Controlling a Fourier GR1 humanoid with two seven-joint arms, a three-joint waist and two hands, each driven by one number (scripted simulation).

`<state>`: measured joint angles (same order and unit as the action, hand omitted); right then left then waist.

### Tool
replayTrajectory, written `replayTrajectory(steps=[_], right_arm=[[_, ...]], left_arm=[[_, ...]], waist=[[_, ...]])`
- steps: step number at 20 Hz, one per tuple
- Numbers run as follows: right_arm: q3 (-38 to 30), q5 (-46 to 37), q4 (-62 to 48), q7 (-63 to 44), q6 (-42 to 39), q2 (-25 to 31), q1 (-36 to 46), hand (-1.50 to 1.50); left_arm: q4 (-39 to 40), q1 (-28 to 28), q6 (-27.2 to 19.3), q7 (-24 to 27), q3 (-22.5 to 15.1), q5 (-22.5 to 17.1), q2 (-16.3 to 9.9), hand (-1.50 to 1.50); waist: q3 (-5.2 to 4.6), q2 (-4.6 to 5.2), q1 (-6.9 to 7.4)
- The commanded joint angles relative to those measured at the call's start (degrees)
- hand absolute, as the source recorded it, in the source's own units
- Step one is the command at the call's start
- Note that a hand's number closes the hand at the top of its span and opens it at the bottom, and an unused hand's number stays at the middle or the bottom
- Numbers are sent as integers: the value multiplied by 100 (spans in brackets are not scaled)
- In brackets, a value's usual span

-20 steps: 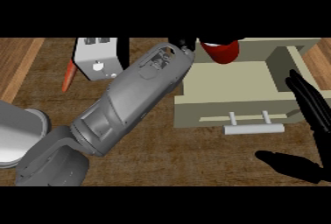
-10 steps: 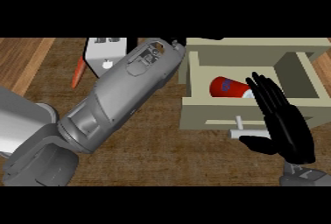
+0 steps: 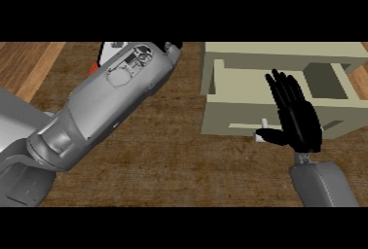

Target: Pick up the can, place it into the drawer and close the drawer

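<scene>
- Wooden worktop [image 3: 165, 146] carries a beige drawer [image 3: 237, 114]; its handle [image 3: 260, 136] pokes out beside the thumb
- left forearm [image 3: 108, 107] crosses the view; its hand is hidden, state unknowable
- right hand [image 3: 296, 119], fingers straight, lies flat against the drawer front
- can unseen

Dark wood-grain counter [image 3: 179, 160] w/ lighter wood strip [image 3: 25, 63] at far left.

Our left forearm [image 3: 108, 112] is a thick, smooth grey casing with a recessed panel and small fittings near its wrist end. Our right forearm [image 3: 323, 186] is a narrower grey shell, ending in a matte black right hand [image 3: 296, 127] with slender fingers.
</scene>
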<state>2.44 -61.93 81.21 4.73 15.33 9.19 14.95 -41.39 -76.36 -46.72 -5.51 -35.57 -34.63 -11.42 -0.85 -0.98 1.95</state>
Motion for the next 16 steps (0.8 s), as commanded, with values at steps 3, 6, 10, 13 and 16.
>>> replayTrajectory(steps=[3,6,10,13,16], right_arm=[[-165,-332,-1497,102,594,-129,592,-150],[-224,-497,-1929,116,839,-142,631,-150],[-485,-661,-2753,160,1353,-128,1305,-150],[-676,-735,-3316,127,1815,-209,1747,-150],[-918,-608,-3840,274,2051,-118,2160,-150]], left_arm=[[-838,369,-31,-537,-144,186,-506,-150],[-1190,511,72,-716,-84,170,-848,-150],[-1397,721,71,-714,-127,236,-801,-150],[-1697,985,102,-755,-83,258,-1064,-150],[-2090,1261,96,-875,-99,303,-1246,-150]], waist=[[91,77,116],[89,73,135],[96,136,169],[97,151,242],[97,135,247]])
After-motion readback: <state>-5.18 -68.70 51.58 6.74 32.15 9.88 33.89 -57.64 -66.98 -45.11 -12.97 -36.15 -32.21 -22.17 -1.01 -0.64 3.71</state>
